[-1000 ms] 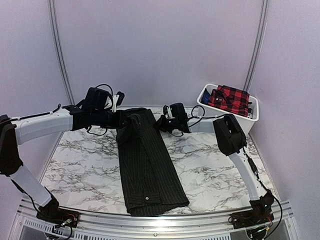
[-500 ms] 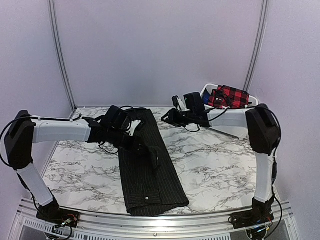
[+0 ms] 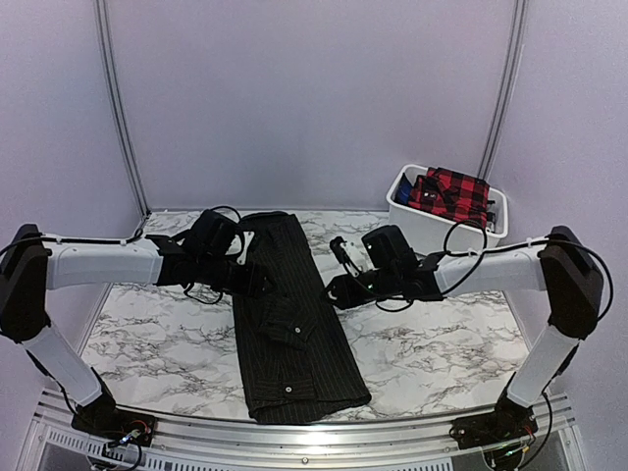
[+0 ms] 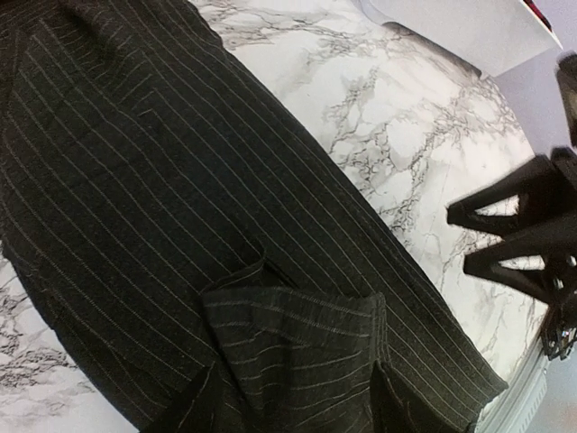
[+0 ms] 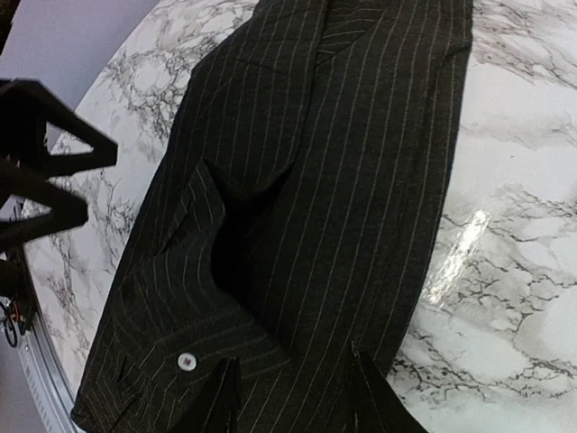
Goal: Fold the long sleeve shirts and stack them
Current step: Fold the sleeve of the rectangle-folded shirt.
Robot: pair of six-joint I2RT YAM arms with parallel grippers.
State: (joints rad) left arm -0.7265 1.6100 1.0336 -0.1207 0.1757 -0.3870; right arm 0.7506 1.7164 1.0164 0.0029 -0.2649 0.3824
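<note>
The black pinstriped shirt (image 3: pixel 289 324) lay folded in a long strip on the marble table (image 3: pixel 432 343), one cuff across its middle. The left gripper (image 4: pixel 293 388) hung over its left edge with its fingers spread and empty; the right gripper (image 5: pixel 293 356), likewise spread, hung at its right edge. The plaid shirt (image 3: pixel 451 191) sat in the white bin (image 3: pixel 420 224).

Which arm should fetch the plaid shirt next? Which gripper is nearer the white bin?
Right. The right gripper hovers at the pinstriped shirt's right edge, the side toward the bin; the left gripper is over the shirt's left part, farther off.
</note>
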